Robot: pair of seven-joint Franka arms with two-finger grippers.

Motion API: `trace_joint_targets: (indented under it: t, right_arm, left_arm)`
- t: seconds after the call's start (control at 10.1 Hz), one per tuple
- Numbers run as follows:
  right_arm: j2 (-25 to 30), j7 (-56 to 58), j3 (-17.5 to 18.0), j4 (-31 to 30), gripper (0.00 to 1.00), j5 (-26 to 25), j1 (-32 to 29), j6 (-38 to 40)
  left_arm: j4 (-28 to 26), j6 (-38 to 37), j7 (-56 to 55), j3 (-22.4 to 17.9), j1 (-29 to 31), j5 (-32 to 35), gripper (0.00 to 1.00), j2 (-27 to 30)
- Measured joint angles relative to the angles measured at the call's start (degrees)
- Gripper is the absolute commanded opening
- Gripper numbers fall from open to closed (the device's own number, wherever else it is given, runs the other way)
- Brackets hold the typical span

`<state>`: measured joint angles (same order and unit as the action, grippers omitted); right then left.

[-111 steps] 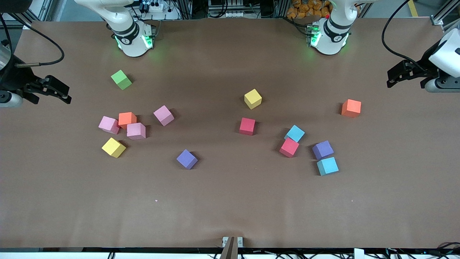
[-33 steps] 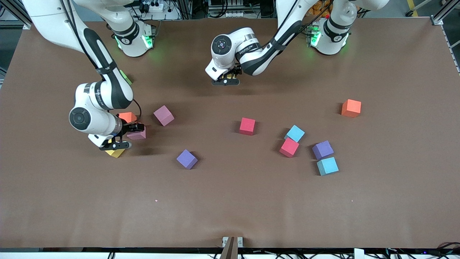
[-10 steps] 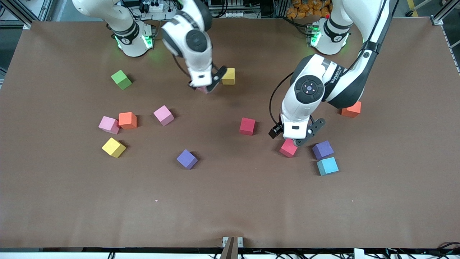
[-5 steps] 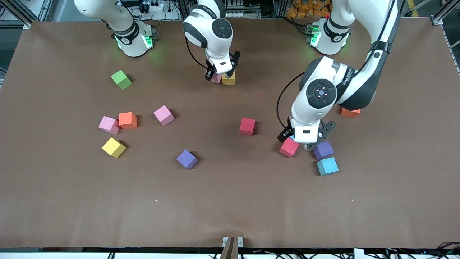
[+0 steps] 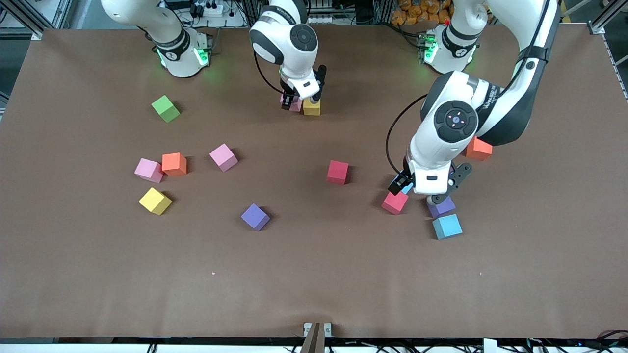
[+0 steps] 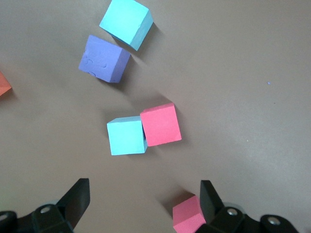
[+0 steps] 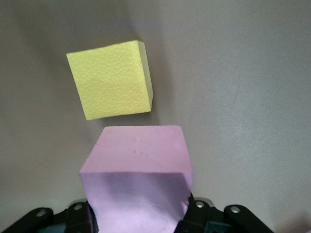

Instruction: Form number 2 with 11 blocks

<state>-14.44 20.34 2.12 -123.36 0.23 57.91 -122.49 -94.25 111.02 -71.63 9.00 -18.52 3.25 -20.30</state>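
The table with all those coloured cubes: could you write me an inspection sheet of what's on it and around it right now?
Surface: brown table, flat, cubes scattered on it.
Job's things: yellow cube near the robots' bases, pink cube held just beside it. Loose: two pink cubes, orange cubes, yellow, purple, red, light blue.
Clutter: green cube.
End effectors: right end effector shut on the pink cube; left end effector open over the touching light blue and red cubes.
Cables: black cable looping along the left arm.
Surroundings: power strip past the table's edge.
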Motion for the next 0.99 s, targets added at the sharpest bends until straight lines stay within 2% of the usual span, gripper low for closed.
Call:
trace_joint_targets:
  t: [0.59, 0.99]
  right_arm:
    - [0.1, 1.7, 0.0, -2.1, 0.06, -0.6, 2.2, -2.3]
    - [-1.7, 1.7, 0.0, -2.4, 0.06, -1.2, 2.9, -4.3]
  left_arm:
    - [0.0, -1.2, 0.2, -0.8, 0.5, 0.0, 1.0, 0.7]
    - [-0.1, -2.1, -0.5, -0.9, 0.4, 0.0, 1.0, 0.6]
